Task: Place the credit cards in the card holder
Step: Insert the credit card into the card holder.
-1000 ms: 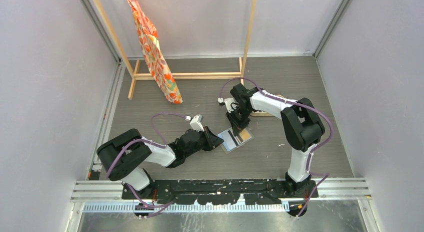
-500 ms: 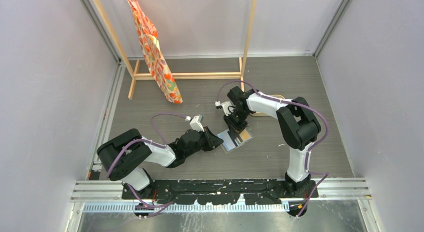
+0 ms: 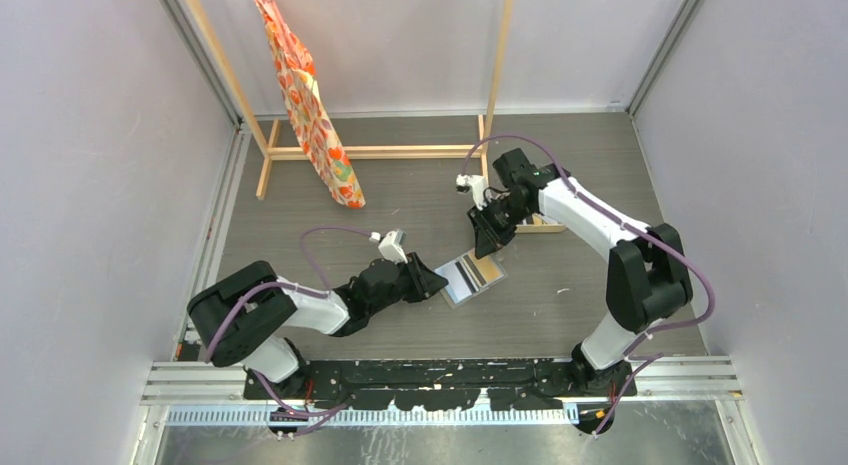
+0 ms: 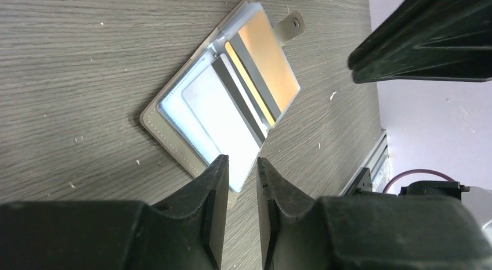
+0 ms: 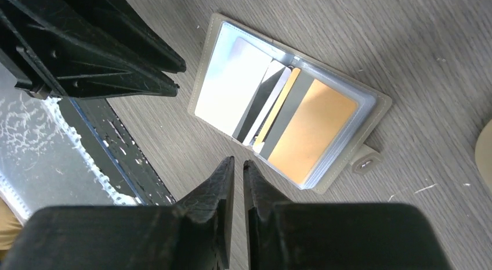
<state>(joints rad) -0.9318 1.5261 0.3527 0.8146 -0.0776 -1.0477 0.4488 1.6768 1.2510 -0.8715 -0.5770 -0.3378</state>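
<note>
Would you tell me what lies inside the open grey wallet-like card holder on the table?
Inside the grey card holder: a white card, fanned dark-striped cards and a tan-orange card, overlapping; their covered parts and exact count are hidden.

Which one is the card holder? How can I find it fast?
Find the grey table, then its middle, nearer than the wooden rack. The card holder lies open flat there. Nothing else is a little grey book with orange and silver credit cards tucked inside.

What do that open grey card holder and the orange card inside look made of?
The card holder looks like matte grey leather or imitation, with a stitched rim and glossy clear plastic sleeves. The orange card seems smooth plastic with a metallic sheen.
</note>
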